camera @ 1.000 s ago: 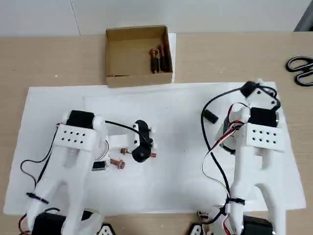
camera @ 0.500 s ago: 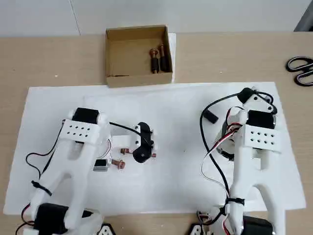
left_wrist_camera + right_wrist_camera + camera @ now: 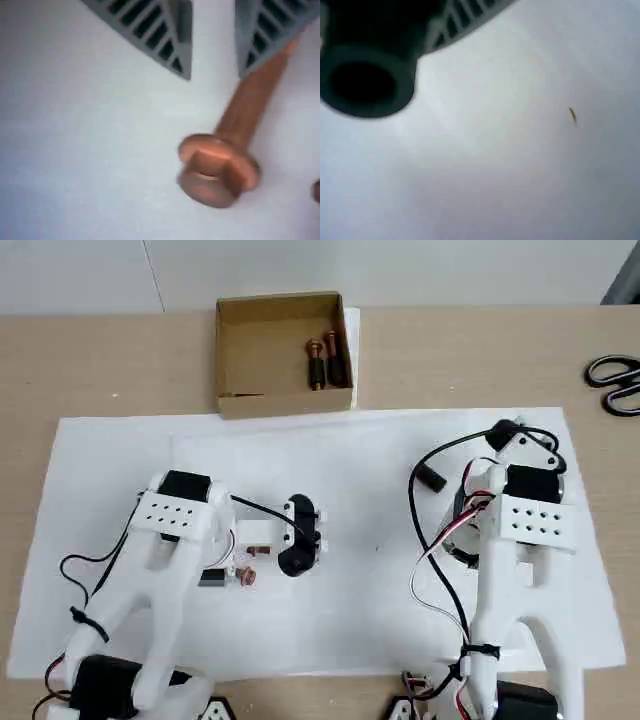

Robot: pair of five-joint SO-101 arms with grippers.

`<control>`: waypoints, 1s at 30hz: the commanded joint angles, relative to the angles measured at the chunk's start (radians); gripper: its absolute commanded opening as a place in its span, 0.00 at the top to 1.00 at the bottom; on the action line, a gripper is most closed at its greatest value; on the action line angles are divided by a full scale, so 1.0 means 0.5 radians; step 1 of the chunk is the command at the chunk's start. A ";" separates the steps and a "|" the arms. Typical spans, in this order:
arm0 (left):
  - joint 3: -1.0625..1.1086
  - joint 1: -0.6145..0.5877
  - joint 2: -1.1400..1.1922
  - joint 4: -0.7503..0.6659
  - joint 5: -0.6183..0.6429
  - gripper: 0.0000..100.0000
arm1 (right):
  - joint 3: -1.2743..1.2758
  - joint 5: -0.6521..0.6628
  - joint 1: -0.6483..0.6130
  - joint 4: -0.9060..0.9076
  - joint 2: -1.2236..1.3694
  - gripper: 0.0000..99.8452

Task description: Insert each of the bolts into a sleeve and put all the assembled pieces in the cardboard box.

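Copper-coloured, a bolt (image 3: 231, 145) lies on its side on the white sheet (image 3: 75, 150), flanged hexagonal head toward the left wrist camera. The far end of its shank is hidden behind one ribbed grey finger (image 3: 265, 30) of the left jaws. The left jaws stand open by a narrow gap with nothing between them; whether that finger touches the shank is hard to make out. Another copper bit is cut off at that view's edge.

From above, two small bolts lie close together beside the left arm's wrist, partly under it.

A black sleeve (image 3: 367, 82) shows its open bore to the right wrist camera, blurred and partly covered. I cannot tell whether the right jaws grip it.

The cardboard box (image 3: 262, 350) sits on the desk (image 3: 100, 360) just beyond the sheet's far edge. Inside, two assembled pieces (image 3: 322, 358) lie along one side wall. Scissors (image 3: 612, 380) are cut off at the desk's edge.
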 commanded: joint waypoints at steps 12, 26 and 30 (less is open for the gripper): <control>-0.305 0.003 0.546 -0.074 -0.034 0.94 | -0.018 0.006 0.008 -0.026 -0.054 1.00; -0.382 0.043 0.792 -0.064 -0.031 0.94 | -0.018 0.006 0.008 -0.026 -0.054 1.00; -0.379 0.043 0.792 -0.064 -0.028 0.94 | -0.018 0.006 0.008 -0.026 -0.054 1.00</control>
